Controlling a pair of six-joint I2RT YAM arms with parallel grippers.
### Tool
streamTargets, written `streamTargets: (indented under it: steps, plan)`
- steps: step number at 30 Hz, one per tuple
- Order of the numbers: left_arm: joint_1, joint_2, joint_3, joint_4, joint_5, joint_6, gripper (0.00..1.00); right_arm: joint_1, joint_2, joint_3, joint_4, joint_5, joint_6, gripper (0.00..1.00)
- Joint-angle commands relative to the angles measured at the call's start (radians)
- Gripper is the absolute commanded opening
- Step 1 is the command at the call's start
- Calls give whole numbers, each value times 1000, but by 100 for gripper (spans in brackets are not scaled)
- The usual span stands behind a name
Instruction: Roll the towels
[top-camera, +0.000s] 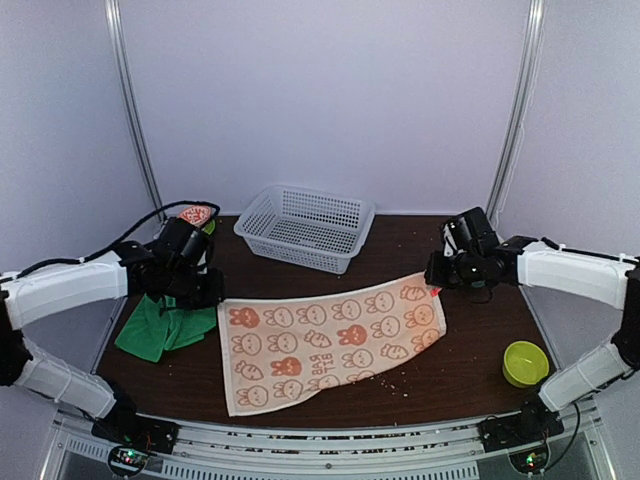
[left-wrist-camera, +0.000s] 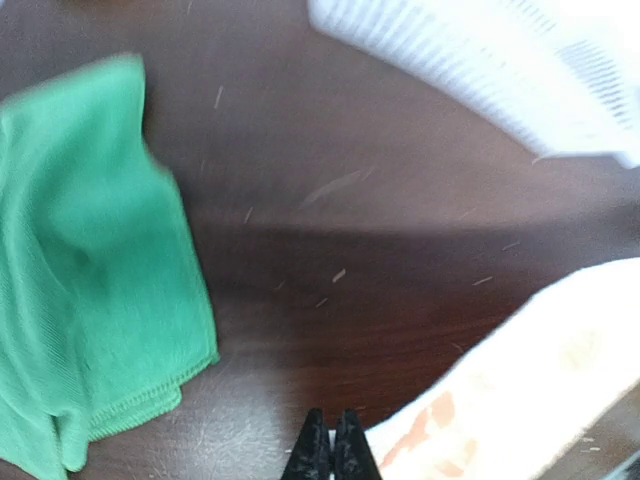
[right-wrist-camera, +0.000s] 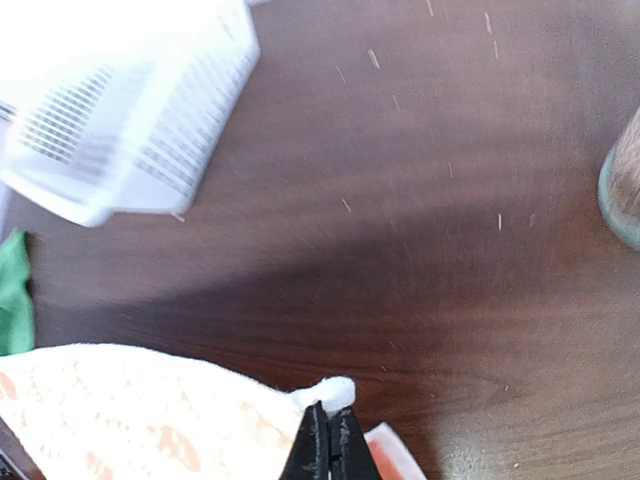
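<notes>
While apparently laying out, not yet rolling: right tool (right-wrist-camera: 330, 425) pinched shut on far corner of orange towel (top-camera: 330, 345), lifted off counter (top-camera: 470, 365) between both tools. Left tool (left-wrist-camera: 329, 430) shut too, cloth edge just right of it; cannot tell whether caught. Green towel (top-camera: 155, 325) crumpled left of left tool. Next: needs both far corners gripped, cloth drawn taut and flat, then rolled.

basket (left-wrist-camera: 480, 60) blurring ahead of left gripper (left-wrist-camera: 329, 445) | orange towel (right-wrist-camera: 130, 410) running off-frame left of right gripper (right-wrist-camera: 327, 440) | round thing (right-wrist-camera: 625, 180) being cropped to its right
</notes>
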Motion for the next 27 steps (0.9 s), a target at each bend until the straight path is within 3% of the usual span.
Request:
streamTargets:
  steps: [1, 10, 17, 22, 27]
  plan:
    - [-19, -209, 113, -19, -52, 137, 0, 21, -214, 8, 44, 12, -49, 0]
    - [-103, -533, 134, -68, -36, 251, 0, 127, -647, -17, -19, 35, -188, 0]
    - [-125, -757, 101, -113, -11, 227, 0, 178, -839, 30, -197, 45, -186, 0]
    - [-125, -738, 120, -134, -45, 228, 0, 178, -836, 12, -236, 110, -162, 0]
    - [-125, -548, 89, -57, -76, 225, 0, 167, -744, -115, -99, 166, -65, 0]
